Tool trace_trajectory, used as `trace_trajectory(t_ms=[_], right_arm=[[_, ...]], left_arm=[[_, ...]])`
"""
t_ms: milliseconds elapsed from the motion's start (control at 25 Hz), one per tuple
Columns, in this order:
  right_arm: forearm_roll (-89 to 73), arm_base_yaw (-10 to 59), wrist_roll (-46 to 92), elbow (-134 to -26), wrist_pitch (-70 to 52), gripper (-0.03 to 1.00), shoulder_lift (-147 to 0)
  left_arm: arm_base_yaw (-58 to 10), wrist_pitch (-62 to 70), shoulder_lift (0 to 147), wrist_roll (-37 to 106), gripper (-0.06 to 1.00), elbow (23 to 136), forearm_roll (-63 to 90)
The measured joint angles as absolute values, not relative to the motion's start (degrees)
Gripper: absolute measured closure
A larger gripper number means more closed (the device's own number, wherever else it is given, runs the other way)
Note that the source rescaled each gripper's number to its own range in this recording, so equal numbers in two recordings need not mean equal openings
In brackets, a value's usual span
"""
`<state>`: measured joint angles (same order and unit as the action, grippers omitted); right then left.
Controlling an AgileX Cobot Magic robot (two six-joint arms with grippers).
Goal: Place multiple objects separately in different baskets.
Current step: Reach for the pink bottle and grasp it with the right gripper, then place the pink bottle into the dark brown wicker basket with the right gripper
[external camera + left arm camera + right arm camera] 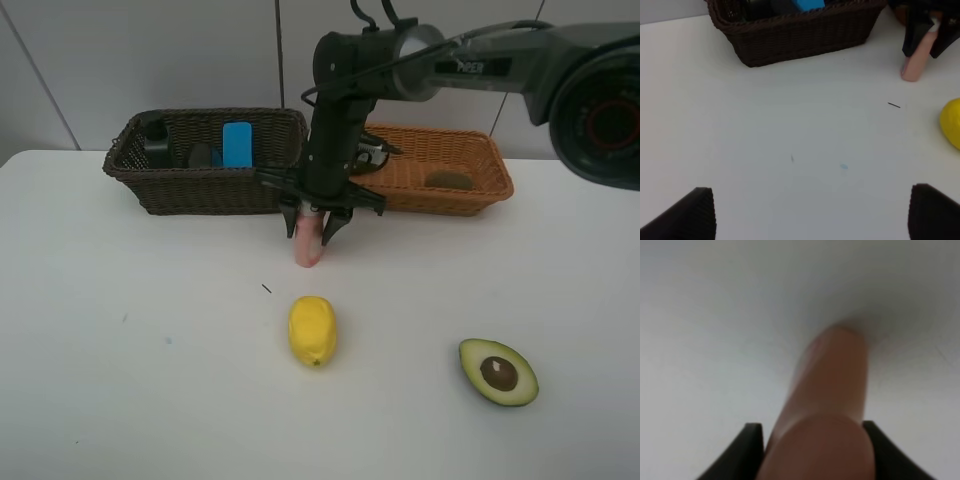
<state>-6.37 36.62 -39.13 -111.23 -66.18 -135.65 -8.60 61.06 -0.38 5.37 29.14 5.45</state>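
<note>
Our right gripper (311, 230) is clamped on the small pink bottle (307, 250), one finger pressed to each side of its upper part, as the right wrist view shows. The bottle's base rests on the table (120, 380) just in front of the dark brown basket (200, 190), at the end nearer the orange-tan basket (470, 195). Our left gripper (815, 212) hangs spread wide with nothing in it. We judge the step in hand to be the lift. We should raise the bottle straight up until it clears the wicker rim, because a slim, smooth body held high could pivot or slip. Then we carry it over the dark basket, where the blue eraser block (237, 145) lies, and lower it into a free spot before letting go. The yellow lemon (312, 330) and avocado half (498, 372) lie on the table, not yet sorted
</note>
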Motion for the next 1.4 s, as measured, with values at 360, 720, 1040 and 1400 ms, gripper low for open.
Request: trace_trajectory(t_ms=[360, 720, 1040, 1400], right_arm=[[-6.63, 36.62, -36.25, -111.23, -66.20, 0.95, -135.65], [-5.08, 36.62, -28.19, -111.18, -62.28, 0.95, -127.18], [-3.38, 36.62, -19.43, -113.74, -48.74, 0.96, -124.97], [2.21, 35.78, -15.97, -114.59, -31.67, 0.96, -132.09]], left_arm=[[-8.60, 61.06, -0.38, 5.37, -0.05, 29.14, 5.45], [-8.60, 61.06, -0.38, 5.37, -0.05, 29.14, 5.45], [-8.60, 61.06, -0.38, 5.37, -0.05, 29.14, 5.45], [-8.60, 61.01, -0.38, 5.37, -0.05, 29.14, 5.45]])
